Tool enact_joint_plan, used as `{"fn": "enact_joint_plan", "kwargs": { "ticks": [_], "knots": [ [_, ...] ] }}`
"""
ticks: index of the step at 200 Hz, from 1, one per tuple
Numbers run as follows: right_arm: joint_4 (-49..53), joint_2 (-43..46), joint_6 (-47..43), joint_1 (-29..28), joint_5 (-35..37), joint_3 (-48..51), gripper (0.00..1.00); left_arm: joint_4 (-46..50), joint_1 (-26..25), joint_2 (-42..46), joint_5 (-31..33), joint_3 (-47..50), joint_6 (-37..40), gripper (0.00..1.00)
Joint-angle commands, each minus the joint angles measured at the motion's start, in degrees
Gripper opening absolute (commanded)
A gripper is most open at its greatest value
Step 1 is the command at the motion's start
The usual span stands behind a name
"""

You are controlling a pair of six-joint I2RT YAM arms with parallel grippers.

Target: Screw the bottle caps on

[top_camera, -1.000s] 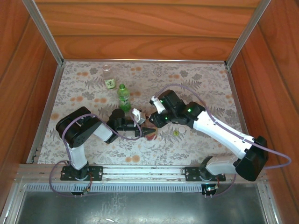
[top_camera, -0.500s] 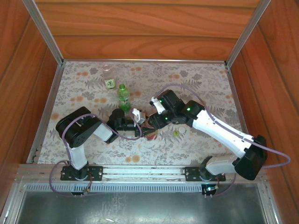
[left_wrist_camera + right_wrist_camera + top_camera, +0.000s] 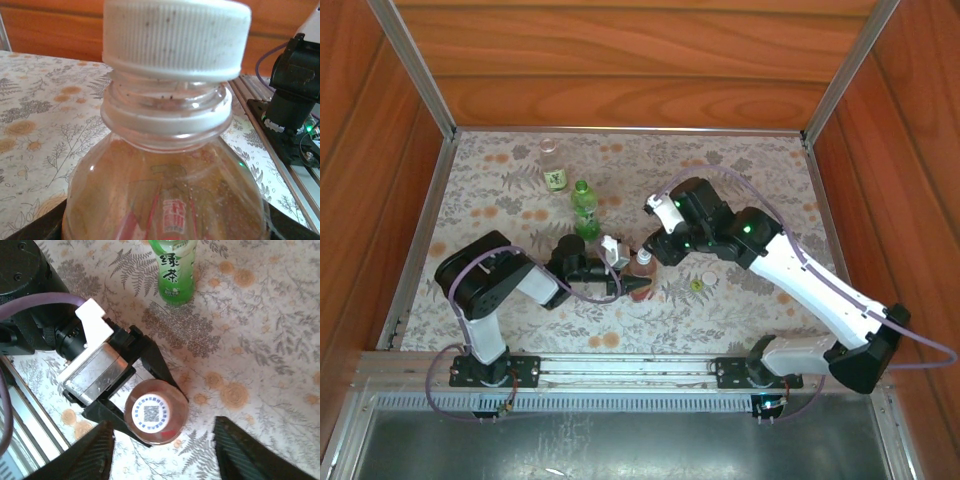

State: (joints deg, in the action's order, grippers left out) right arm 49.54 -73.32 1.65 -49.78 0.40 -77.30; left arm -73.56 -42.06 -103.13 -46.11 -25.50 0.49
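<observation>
The bottle with reddish-amber liquid stands upright at mid-table, and my left gripper is shut on its body. A white bottle cap sits on its neck, with some thread showing under it. From above, that cap shows a printed code. My right gripper hangs open above the cap, apart from it, its fingers wide on either side. It shows just right of the bottle from overhead. A yellow-green cap and a white cap lie loose on the table.
A green bottle stands behind the held one, close to my left arm. A clear bottle with a pale label is further back left. Wooden walls surround the flowered table. The right arm's base sits on the front rail.
My right gripper has drawn up and back off the bottle top and its jaws stand wider. The white cap on the neck is now uncovered. The left gripper has kept its hold.
</observation>
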Motion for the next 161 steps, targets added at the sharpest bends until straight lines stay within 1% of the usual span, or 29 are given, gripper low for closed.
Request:
{"fn": "enact_joint_plan", "kwargs": {
  "ticks": [1,12,31,75,96,124,161],
  "knots": [
    [5.6,-4.1,-2.0,0.4,-0.6,-3.7,0.5,5.1,0.1,1.0,0.5,1.1,2.4,0.59],
    [5.5,-5.6,-1.5,0.4,-1.7,-4.3,0.47,5.3,0.2,0.9,0.4,1.1,2.6,0.59],
    [4.8,-7.4,-1.4,0.4,-1.4,-4.1,0.42,5.5,0.2,1.0,0.4,1.2,2.6,0.59],
    [4.4,-9.7,-1.1,0.5,-2.3,-3.2,0.36,5.9,0.2,1.7,0.3,1.4,2.8,0.59],
    [3.9,-9.8,-0.9,0.5,-3.0,-2.1,0.35,6.0,0.2,1.9,0.3,1.4,2.8,0.59],
    [3.4,-10.0,-0.7,0.5,-2.2,0.2,0.34,6.2,0.2,2.4,0.3,1.5,2.8,0.59],
    [3.2,-10.1,-0.2,0.6,-2.6,1.1,0.33,6.3,0.2,2.7,0.3,1.7,2.9,0.59]
  ]
}}
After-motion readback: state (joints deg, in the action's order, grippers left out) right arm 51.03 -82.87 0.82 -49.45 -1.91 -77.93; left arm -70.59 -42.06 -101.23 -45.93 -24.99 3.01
